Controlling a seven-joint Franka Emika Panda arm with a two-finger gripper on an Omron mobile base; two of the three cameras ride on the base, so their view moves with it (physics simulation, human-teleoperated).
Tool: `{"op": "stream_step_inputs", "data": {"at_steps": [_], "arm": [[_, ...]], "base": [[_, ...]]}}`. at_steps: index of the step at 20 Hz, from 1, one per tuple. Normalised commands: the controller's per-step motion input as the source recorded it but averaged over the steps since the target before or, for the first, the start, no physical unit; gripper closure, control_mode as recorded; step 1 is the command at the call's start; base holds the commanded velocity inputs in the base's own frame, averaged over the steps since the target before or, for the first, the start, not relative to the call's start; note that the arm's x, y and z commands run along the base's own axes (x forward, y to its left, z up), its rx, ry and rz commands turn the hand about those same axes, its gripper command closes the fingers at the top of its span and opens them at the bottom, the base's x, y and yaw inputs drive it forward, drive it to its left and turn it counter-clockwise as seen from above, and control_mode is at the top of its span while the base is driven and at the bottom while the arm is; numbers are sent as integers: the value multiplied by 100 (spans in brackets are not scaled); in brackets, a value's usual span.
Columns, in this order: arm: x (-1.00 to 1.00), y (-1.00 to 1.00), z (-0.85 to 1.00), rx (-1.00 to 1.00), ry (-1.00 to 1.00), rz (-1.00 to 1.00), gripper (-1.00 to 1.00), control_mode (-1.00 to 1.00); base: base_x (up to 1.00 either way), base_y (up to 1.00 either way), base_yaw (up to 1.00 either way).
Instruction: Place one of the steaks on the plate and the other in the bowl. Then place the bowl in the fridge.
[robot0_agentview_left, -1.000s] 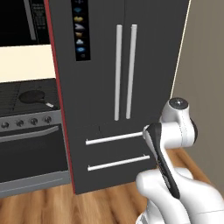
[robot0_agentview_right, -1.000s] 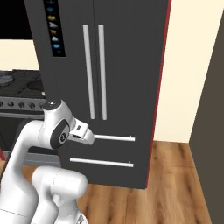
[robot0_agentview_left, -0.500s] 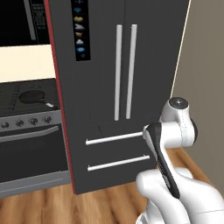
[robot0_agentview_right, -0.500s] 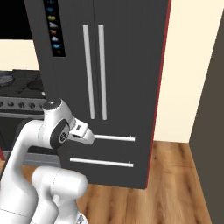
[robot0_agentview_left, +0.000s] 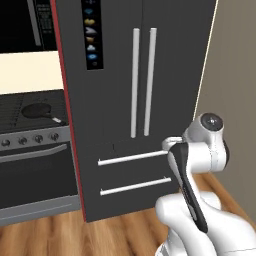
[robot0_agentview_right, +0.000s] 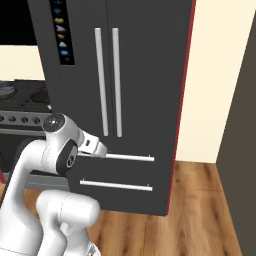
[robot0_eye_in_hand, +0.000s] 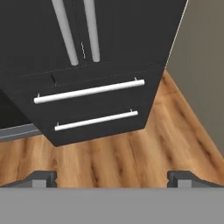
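Dark fingertips of my gripper (robot0_eye_in_hand: 112, 178) sit at the two bottom corners of the hand view, spread to full width, nothing between them, touching nothing; bare wood floor (robot0_eye_in_hand: 131, 153) lies beyond them. Fridge (robot0_agentview_left: 130, 75) stands directly ahead, doors closed, its interior hidden. Counted on it: two vertical silver bar handles (robot0_agentview_left: 142, 82), side by side; two horizontal drawer handles (robot0_eye_in_hand: 89, 92), one above the other; one icon panel (robot0_agentview_left: 91, 32) at upper left, icons too small to read. Fridge top is cut off in both base views. Left of the fridge: one oven (robot0_agentview_left: 30, 150) with one dark pan (robot0_agentview_left: 37, 111) on its cooktop.
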Motion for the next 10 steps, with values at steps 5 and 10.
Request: {"op": "stream_step_inputs", "data": {"at_steps": [5,10], "arm": [[21,8,46,1,-52,7,-100,-100],[62,-5,56,-5,-28,0,-100,-100]], "base": [[0,0,0],[0,0,0]]}}
